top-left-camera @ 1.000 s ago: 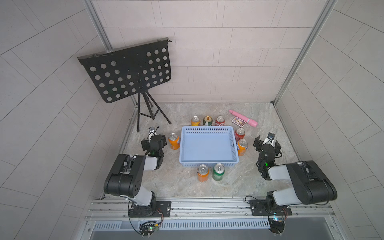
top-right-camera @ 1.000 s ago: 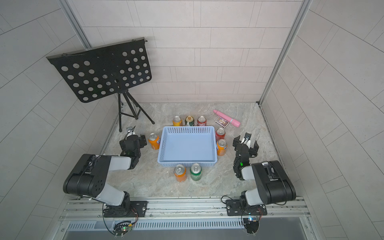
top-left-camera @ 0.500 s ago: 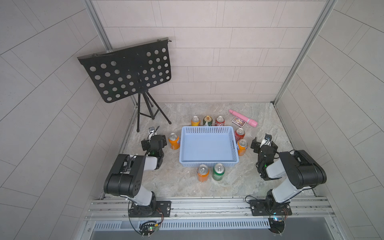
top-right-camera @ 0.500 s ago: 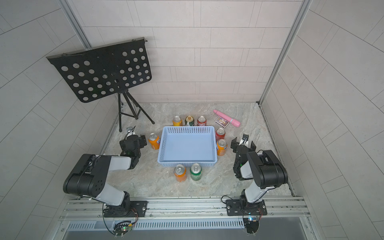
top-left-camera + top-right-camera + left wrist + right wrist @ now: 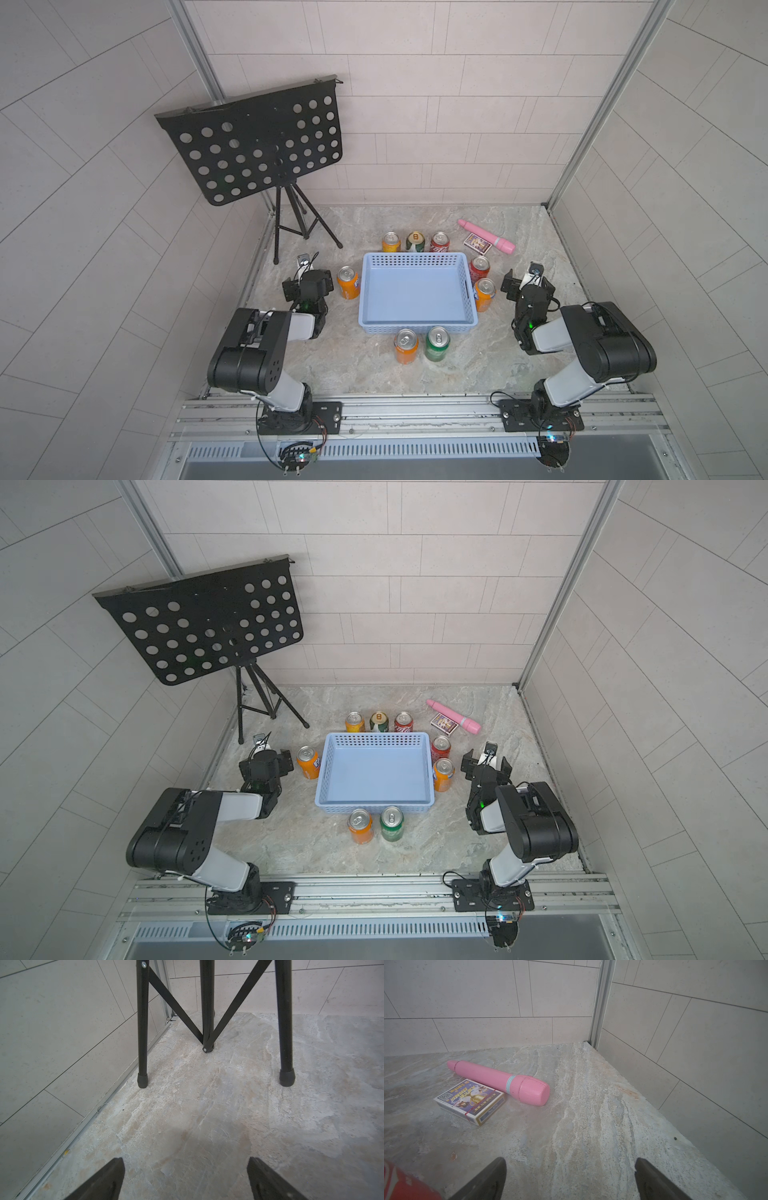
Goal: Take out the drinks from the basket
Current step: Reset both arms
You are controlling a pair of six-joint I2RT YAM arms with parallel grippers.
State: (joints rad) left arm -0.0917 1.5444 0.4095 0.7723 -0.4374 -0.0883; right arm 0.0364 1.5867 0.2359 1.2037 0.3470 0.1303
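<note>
The light blue basket (image 5: 415, 295) (image 5: 376, 771) holds nothing. Several drinks stand on the table around it. An orange can (image 5: 391, 242), a dark green-and-white can (image 5: 415, 241) and a red can (image 5: 439, 242) are behind it. A red can (image 5: 479, 268) (image 5: 402, 1184) and an orange can (image 5: 484, 294) are on its right. An orange can (image 5: 347, 281) is on its left. An orange can (image 5: 406, 345) and a green can (image 5: 436, 343) are in front. My left gripper (image 5: 307, 279) (image 5: 186, 1167) and right gripper (image 5: 527, 282) (image 5: 570, 1167) rest low at either side, open and holding nothing.
A pink tube (image 5: 486, 236) (image 5: 500, 1082) and a small card box (image 5: 477, 243) (image 5: 470, 1101) lie at the back right. A black music stand (image 5: 253, 145) rises at the back left, its legs (image 5: 143, 1076) just ahead of my left gripper. Walls enclose three sides.
The right arm has drawn its elbow up and in, and its gripper has shifted slightly toward the basket. The left arm and the cans have not moved.
</note>
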